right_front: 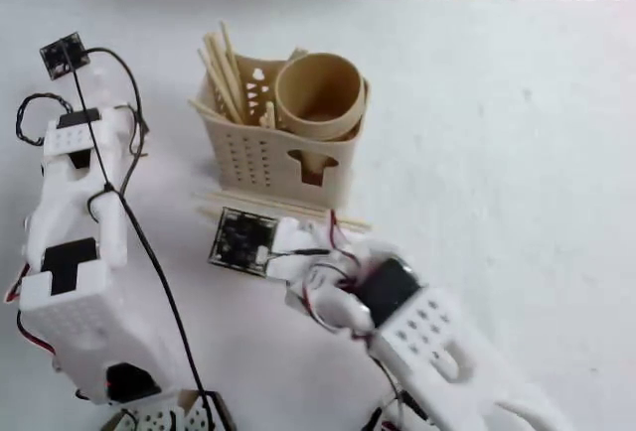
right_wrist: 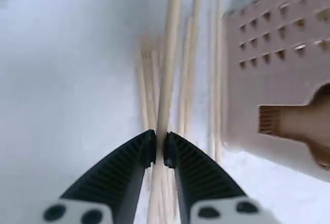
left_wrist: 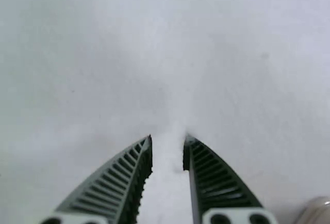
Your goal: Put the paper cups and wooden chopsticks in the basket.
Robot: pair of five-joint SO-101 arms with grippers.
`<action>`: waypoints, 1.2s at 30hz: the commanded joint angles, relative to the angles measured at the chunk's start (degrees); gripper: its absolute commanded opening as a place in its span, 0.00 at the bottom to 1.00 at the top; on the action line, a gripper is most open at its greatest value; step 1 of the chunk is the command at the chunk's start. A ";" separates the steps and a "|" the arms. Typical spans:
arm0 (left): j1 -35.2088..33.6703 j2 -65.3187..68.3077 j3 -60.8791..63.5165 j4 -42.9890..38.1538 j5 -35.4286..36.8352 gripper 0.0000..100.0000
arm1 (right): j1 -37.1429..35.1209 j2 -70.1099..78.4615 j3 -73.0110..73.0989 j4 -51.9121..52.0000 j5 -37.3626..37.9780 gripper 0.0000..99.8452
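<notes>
Right gripper (right_wrist: 160, 149), fingers pinched on one wooden chopstick (right_wrist: 170, 38), among loose chopsticks (right_wrist: 192, 79) just beside the basket (right_wrist: 278, 43). Risk: slip or pivot in so narrow a hold, snag on basket wall. Paper cup (right_front: 320, 93) already inside, crowding the opening. Left gripper (left_wrist: 167, 149) slightly parted, empty, over bare table (left_wrist: 154, 53)

Rows of small holes are patterning the beige plastic basket (right_front: 248, 153); the tan paper cup (right_front: 320, 93) at its 3 o'clock and pale wooden chopsticks (right_front: 224, 78) are matching it.
</notes>
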 commanded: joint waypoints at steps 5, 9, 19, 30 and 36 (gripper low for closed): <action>-0.40 -0.48 -0.26 -1.05 0.00 0.12 | 0.75 3.30 -30.59 -4.97 -11.43 0.02; -0.40 -0.48 -0.26 -0.97 0.00 0.12 | 0.75 14.64 -39.38 -21.23 -14.07 0.02; -0.40 -0.48 -0.26 -0.97 0.00 0.12 | 0.75 37.41 -52.31 -42.77 -14.15 0.02; -0.40 -0.40 -0.26 -1.05 0.00 0.12 | 0.84 40.92 -52.31 -43.21 -14.15 0.08; -0.40 -0.40 -0.26 -1.05 0.00 0.12 | 1.36 41.01 -52.31 -43.12 -14.07 0.07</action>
